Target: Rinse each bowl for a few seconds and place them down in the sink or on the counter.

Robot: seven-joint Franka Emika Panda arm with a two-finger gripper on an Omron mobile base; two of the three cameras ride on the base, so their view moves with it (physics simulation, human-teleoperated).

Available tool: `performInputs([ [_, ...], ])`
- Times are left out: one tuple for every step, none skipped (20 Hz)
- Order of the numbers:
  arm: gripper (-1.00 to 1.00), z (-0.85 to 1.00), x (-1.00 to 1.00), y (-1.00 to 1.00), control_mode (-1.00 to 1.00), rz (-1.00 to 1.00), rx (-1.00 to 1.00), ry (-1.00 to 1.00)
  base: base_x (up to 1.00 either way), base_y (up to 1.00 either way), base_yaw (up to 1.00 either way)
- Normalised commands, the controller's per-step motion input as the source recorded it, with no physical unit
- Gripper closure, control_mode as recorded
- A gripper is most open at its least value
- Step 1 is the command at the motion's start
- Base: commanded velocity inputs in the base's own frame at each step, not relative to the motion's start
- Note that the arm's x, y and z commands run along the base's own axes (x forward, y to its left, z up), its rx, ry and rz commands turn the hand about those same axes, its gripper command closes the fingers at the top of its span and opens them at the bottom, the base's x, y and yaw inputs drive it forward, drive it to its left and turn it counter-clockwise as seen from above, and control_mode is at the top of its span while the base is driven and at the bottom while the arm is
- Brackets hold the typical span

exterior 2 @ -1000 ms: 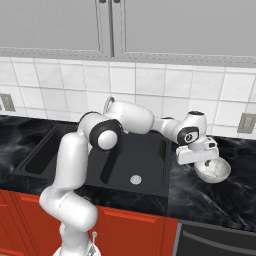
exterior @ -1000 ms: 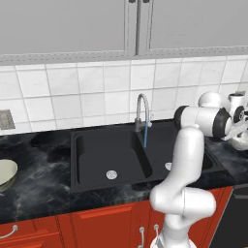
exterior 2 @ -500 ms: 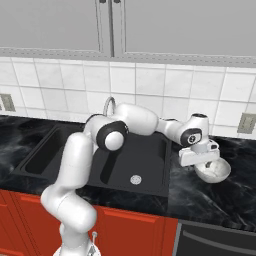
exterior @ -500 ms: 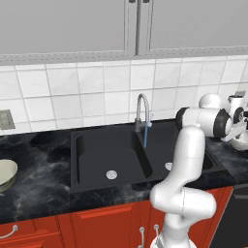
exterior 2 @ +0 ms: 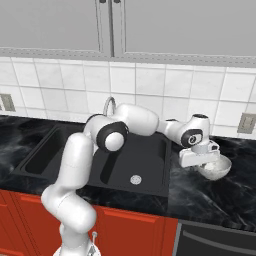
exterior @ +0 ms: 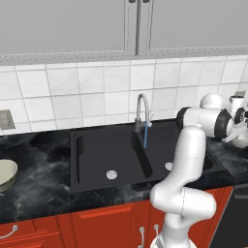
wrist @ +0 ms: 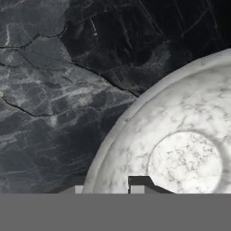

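One rigid, glossy white bowl (exterior 2: pixel 214 169), right of the sink (exterior 2: pixel 107 162); tool (wrist: pixel 131 187) straddles its slippery rim, grip unconfirmed.

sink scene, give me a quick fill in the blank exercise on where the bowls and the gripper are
1. The white-grey bowl sits on the counter to the ___ of the sink.
2. The gripper is at the ___ of that bowl.
3. The greenish-cream bowl rests on the ___.
4. The faucet stands at the ___ of the sink.

Missing words: right; rim; counter; back
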Motion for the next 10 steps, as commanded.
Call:
performInputs([
  [1.00, 0.00, -0.15, 0.00, -1.00, -0.01, 0.00, -0.02, 0.00, 0.00, 0.00],
  [1.00, 0.08, -0.19, 0.04, -1.00, 0.00, -0.03, -0.04, 0.00, 0.00, 0.00],
  [1.00, 0.14, -0.17, 0.11, -1.00, 0.00, -0.02, -0.03, 0.00, 0.00, 0.00],
  [1.00, 0.21, -0.19, 0.12, -1.00, 0.01, -0.01, -0.03, 0.00, 0.00, 0.00],
  [1.00, 0.31, -0.20, 0.12, -1.00, 0.02, -0.01, -0.03, 0.00, 0.00, 0.00],
  [1.00, 0.36, -0.20, 0.19, -1.00, 0.03, -0.02, -0.02, 0.00, 0.00, 0.00],
  [1.00, 0.40, -0.20, 0.18, -1.00, 0.05, -0.03, -0.02, 0.00, 0.00, 0.00],
  [1.00, 0.40, -0.20, 0.21, -1.00, 0.05, -0.02, -0.01, 0.00, 0.00, 0.00],
  [1.00, 0.41, -0.19, 0.22, -1.00, 0.06, -0.02, -0.01, 0.00, 0.00, 0.00],
  [1.00, 0.39, -0.19, 0.25, -1.00, 0.06, -0.02, 0.00, 0.00, 0.00, 0.00],
])
